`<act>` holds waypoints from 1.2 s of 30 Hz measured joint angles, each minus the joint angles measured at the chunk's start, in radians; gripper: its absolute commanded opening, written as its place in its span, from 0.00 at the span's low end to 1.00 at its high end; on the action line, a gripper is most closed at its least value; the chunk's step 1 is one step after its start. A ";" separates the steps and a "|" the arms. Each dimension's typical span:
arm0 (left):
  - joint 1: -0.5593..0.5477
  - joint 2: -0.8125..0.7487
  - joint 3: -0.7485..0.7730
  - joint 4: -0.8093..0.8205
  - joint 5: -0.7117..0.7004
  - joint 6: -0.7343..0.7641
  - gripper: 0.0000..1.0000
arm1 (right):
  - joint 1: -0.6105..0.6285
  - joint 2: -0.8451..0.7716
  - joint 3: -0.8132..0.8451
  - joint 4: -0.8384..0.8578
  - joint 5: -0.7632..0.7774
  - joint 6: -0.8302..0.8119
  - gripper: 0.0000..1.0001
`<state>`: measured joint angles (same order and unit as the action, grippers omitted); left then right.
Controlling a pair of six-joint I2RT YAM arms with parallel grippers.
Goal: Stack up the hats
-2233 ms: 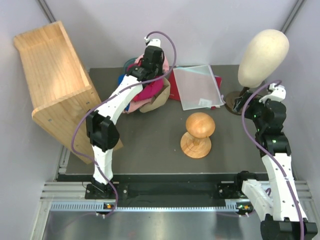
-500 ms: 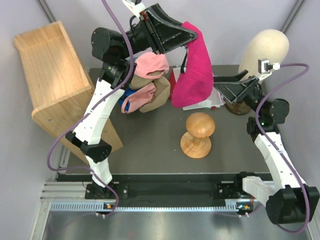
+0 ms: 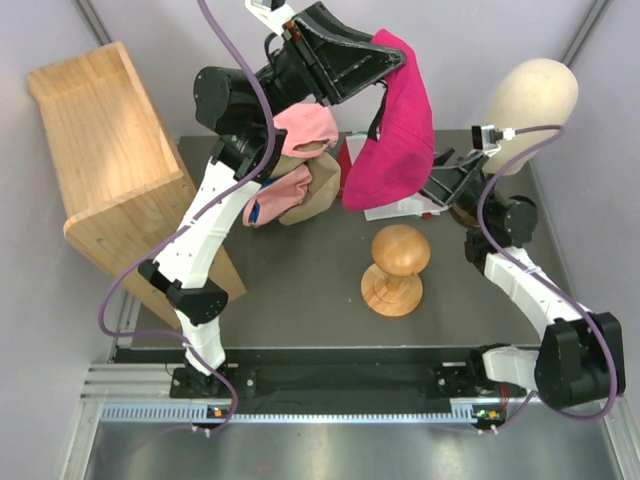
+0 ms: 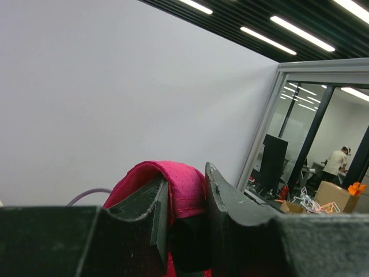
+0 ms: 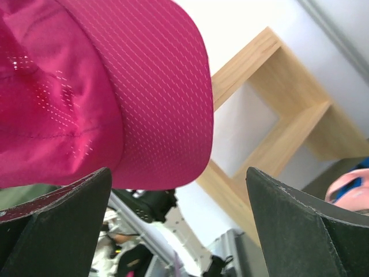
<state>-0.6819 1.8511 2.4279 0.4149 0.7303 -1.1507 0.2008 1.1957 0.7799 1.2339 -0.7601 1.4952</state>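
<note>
Where the left pincer [image 4: 185, 183] grips, the perforated magenta cap [image 3: 392, 140] folds.

the magenta cap [image 5: 115, 86] fills the upper left of the right wrist view, its dotted mesh fabric and curved edge hanging just above the gap of the right gripper [image 5: 177, 173]. the gripper's two dark fingers [image 5: 57, 231] stand spread wide at the bottom corners with nothing between them. behind the cap a wooden shelf [image 5: 271, 109] runs up to the right, a light pink cap [image 5: 349, 187] peeks in at the right edge, and part of a robot arm [image 5: 173, 225] shows low in the middle.
</note>
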 measured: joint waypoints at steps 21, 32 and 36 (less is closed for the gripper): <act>-0.002 0.000 -0.002 0.056 -0.047 -0.014 0.00 | 0.153 0.192 0.196 0.059 0.033 0.137 0.90; 0.035 -0.061 -0.089 0.038 -0.051 0.044 0.00 | 0.166 0.138 0.179 0.056 0.048 0.208 0.54; 0.072 -0.110 -0.138 0.035 -0.054 0.063 0.00 | 0.166 0.073 0.162 0.060 0.052 0.215 0.45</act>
<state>-0.6098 1.7409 2.2894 0.4496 0.6765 -1.0878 0.3668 1.2686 0.9421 1.2942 -0.7078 1.7103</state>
